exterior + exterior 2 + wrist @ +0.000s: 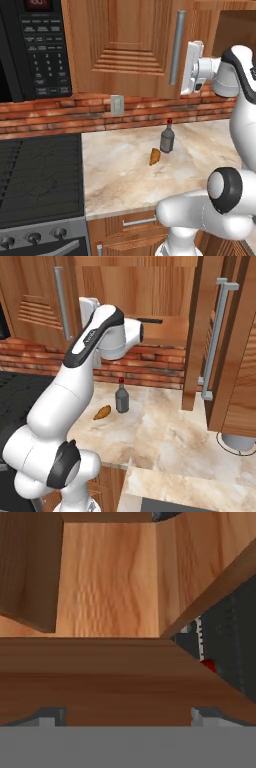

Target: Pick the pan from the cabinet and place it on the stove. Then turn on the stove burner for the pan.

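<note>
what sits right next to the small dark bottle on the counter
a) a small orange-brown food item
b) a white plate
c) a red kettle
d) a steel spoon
a, a small orange-brown food item lies on the marble counter just beside the dark bottle.

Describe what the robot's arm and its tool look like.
The glossy white robot arm is built of rounded tubular segments joined by dark grey to black joint bands and round end caps, with small grey lettering along one black band. Its boxy white tool has a dark inset; two small grey finger tips show in the hand view.
</note>
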Controlling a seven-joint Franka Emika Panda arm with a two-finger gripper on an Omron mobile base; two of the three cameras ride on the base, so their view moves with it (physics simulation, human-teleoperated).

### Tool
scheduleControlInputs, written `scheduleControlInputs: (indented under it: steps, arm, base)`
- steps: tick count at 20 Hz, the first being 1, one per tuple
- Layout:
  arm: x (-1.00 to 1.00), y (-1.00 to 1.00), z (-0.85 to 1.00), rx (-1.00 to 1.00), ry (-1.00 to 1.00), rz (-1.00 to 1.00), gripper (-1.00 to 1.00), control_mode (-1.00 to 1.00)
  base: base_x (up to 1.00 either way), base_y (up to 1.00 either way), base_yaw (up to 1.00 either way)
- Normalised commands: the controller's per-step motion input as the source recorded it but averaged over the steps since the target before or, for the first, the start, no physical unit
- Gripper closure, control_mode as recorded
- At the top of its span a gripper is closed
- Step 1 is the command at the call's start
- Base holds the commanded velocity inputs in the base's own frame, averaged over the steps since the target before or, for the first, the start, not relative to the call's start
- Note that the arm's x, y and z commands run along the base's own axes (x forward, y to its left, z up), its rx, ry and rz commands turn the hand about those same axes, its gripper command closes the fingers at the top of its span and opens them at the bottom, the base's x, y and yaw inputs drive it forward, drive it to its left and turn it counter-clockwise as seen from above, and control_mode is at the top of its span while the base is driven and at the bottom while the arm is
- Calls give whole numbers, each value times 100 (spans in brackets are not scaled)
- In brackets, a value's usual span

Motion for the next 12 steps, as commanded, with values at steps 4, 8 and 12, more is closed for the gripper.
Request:
scheduleControlInputs:
  steps: [4,8,12]
  arm:
    - [-49,54,0,0,0,9,-100,-100]
    - [-53,57,0,0,0,9,-100,-100]
    - [-54,58,0,0,0,9,-100,-100]
  base:
    - [0,0,0]
    - [0,0,0]
    - [0,0,0]
